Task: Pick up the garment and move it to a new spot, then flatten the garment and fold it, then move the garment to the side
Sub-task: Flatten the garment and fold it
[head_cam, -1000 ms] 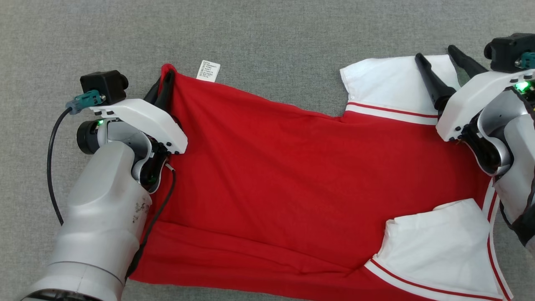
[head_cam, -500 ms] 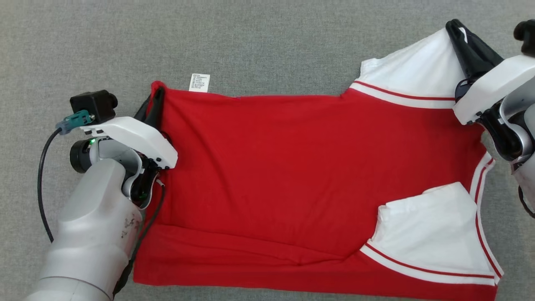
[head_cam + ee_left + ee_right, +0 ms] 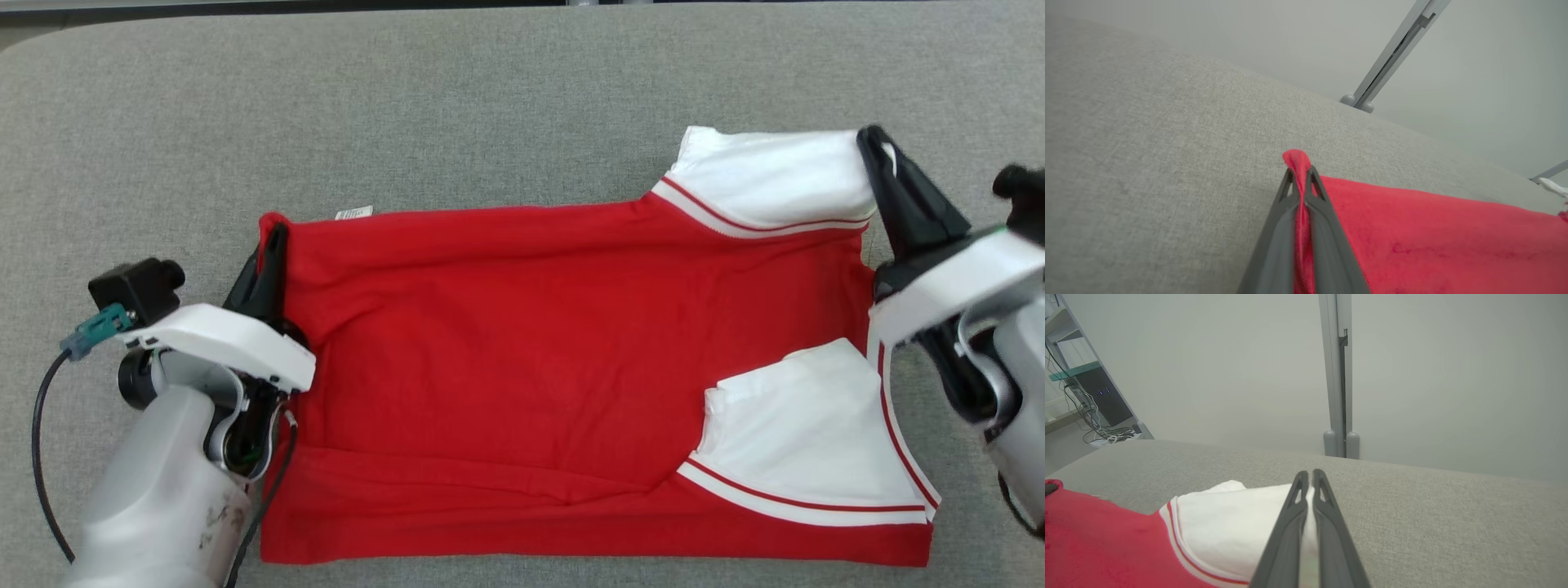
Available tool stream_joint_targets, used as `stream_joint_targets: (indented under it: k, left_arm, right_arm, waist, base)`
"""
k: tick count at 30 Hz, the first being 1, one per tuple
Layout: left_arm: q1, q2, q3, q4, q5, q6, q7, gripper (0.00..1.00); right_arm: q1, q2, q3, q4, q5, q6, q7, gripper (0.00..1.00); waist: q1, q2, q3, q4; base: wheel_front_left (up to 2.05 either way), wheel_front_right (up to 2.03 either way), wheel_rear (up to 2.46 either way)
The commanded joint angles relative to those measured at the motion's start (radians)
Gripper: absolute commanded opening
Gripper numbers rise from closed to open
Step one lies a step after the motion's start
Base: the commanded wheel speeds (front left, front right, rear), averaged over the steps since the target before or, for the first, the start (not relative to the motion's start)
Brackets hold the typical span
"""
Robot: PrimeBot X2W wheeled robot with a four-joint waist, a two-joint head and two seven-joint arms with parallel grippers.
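Lying spread across a grey, coarse-woven padded surface: one garment, a red shirt of soft matte cloth, roughly rectangular, its long axis running left to right. Two white sleeves sat at its right end, each edged by a thin red stripe where it met the red body. The far sleeve was drawn outward and the near sleeve was folded onto the body. A small white care label showed at the far left edge. A shallow crease ran along the near hem.

Left gripper: fingers pressed together on the far left corner, a nub of red cloth poking past the tips; pale forearm rising from the lower left.

Right gripper: fingers clamped on the far sleeve's outer edge; arm entering from the right.
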Motion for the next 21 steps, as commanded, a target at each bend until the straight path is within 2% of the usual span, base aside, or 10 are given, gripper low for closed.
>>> stream_joint_targets:
  k: [1, 5, 9, 16, 21]
  left_arm:
    - [0.030, 0.018, 0.009, -0.019, -0.018, 0.001, 0.001, 0.00]
    - [0.145, 0.048, 0.024, -0.118, -0.087, 0.001, 0.034, 0.00]
    - [0.249, 0.081, 0.043, -0.199, -0.137, 0.003, 0.073, 0.00]
    - [0.405, 0.122, 0.054, -0.353, -0.174, 0.064, 0.129, 0.00]
    - [0.485, 0.149, 0.049, -0.446, -0.178, 0.109, 0.164, 0.00]
  right_arm:
    - [0.044, -0.007, -0.007, -0.019, -0.008, -0.001, -0.013, 0.00]
    - [0.198, -0.007, -0.068, -0.095, -0.027, -0.001, -0.033, 0.00]
    - [0.356, 0.028, -0.135, -0.156, -0.049, -0.001, -0.034, 0.00]
    - [0.577, 0.134, -0.246, -0.236, -0.099, -0.001, -0.013, 0.00]
    - [0.676, 0.187, -0.302, -0.264, -0.156, -0.001, 0.022, 0.00]
  waist:
    - [0.0000, 0.0000, -0.010, -0.005]
    - [0.0000, 0.0000, -0.027, -0.015]
    - [0.0000, 0.0000, -0.046, -0.025]
    - [0.0000, 0.0000, -0.072, -0.036]
    - [0.0000, 0.0000, -0.088, -0.043]
  base:
    - [0.00, 0.00, 0.00]
    - [0.00, 0.00, 0.00]
    - [0.00, 0.00, 0.00]
    - [0.00, 0.00, 0.00]
    - [0.00, 0.00, 0.00]
